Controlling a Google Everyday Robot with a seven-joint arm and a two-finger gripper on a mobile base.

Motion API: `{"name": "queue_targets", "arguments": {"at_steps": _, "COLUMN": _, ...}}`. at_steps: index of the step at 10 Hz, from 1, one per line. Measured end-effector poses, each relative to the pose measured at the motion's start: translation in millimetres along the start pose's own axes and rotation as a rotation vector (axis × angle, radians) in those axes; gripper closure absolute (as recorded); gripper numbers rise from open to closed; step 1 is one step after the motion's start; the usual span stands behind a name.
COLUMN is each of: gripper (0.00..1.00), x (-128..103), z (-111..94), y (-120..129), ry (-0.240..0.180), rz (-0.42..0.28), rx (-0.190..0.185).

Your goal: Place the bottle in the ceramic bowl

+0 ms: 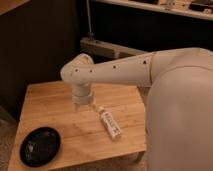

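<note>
So we've got the big white arm (120, 72) reaching in from the right over the wooden table (50, 105). The ceramic bowl (40, 146) sits at the table's near-left corner, black and glossy. The gripper (83, 106) points straight down over the middle of the table, well above the wood, and we honestly can't tell whether it's wide or narrow. It isn't holding anything. The bottle (110, 123) lies on its side on the table just right of the gripper, well apart from the bowl.

The jaws hang well above the level of the lying bottle (110, 124).
</note>
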Motion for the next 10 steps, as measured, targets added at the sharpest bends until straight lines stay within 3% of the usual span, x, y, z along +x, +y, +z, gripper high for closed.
{"name": "queue_targets", "arguments": {"at_steps": 2, "gripper": 0.35, "x": 0, "z": 1, "y": -2, "ry": -0.001, "rz": -0.001, "rx": 0.001}}
{"name": "queue_targets", "arguments": {"at_steps": 4, "gripper": 0.35, "x": -6, "z": 1, "y": -15, "ry": -0.043, "rz": -0.011, "rx": -0.022}}
{"name": "queue_targets", "arguments": {"at_steps": 5, "gripper": 0.35, "x": -16, "z": 1, "y": -40, "ry": -0.093, "rz": -0.037, "rx": -0.066}}
{"name": "queue_targets", "arguments": {"at_steps": 7, "gripper": 0.35, "x": -27, "z": 1, "y": -77, "ry": -0.162, "rz": -0.084, "rx": -0.113}}
{"name": "queue_targets", "arguments": {"at_steps": 8, "gripper": 0.35, "x": -35, "z": 3, "y": -103, "ry": -0.191, "rz": -0.112, "rx": -0.129}}
{"name": "queue_targets", "arguments": {"at_steps": 10, "gripper": 0.35, "x": -44, "z": 6, "y": -127, "ry": -0.216, "rz": -0.145, "rx": -0.141}}
